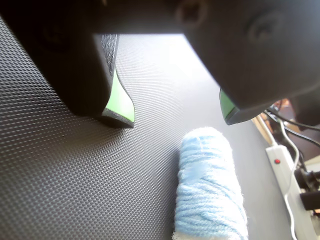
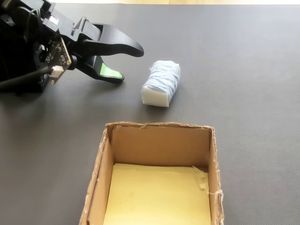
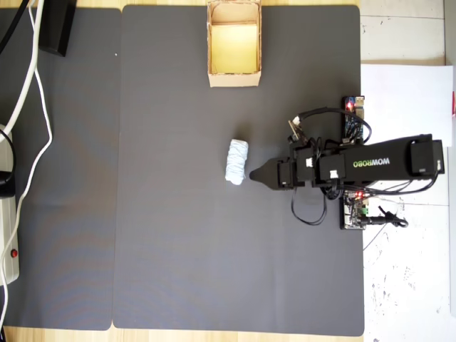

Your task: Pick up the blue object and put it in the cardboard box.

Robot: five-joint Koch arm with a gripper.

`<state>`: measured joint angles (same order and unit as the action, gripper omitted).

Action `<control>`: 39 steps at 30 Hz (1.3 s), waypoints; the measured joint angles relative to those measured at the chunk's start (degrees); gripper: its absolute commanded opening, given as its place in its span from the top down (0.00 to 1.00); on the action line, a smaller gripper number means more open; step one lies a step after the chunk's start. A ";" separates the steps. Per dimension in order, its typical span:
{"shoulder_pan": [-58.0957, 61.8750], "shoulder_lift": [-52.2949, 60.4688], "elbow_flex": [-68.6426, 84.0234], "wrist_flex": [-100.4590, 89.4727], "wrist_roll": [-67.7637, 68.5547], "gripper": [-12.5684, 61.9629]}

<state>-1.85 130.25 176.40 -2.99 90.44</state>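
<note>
The blue object [image 1: 210, 185] is a pale blue bundle of wound yarn lying on the dark mat. It appears in the fixed view [image 2: 161, 82] and in the overhead view [image 3: 236, 162]. My gripper [image 1: 175, 116] is open, its green-padded jaws spread wide with only mat between them. The bundle lies just beyond the jaw tips, untouched. In the fixed view my gripper [image 2: 129, 64] sits left of the bundle, and overhead my gripper [image 3: 251, 174] points at it from the right. The cardboard box [image 2: 159, 143] stands open, with nothing on its yellowish floor. Overhead, the cardboard box [image 3: 234, 77] is at the mat's top edge.
A white power strip [image 1: 280, 165] with cables lies off the mat's edge; overhead the strip [image 3: 8, 235] and white cables [image 3: 32, 78] are at the left. Circuit boards [image 3: 354, 114] and wires flank the arm's base on the right.
</note>
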 measured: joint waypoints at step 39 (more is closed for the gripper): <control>0.88 0.00 0.09 0.09 1.32 0.38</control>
<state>-0.97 130.25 176.48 -2.90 91.76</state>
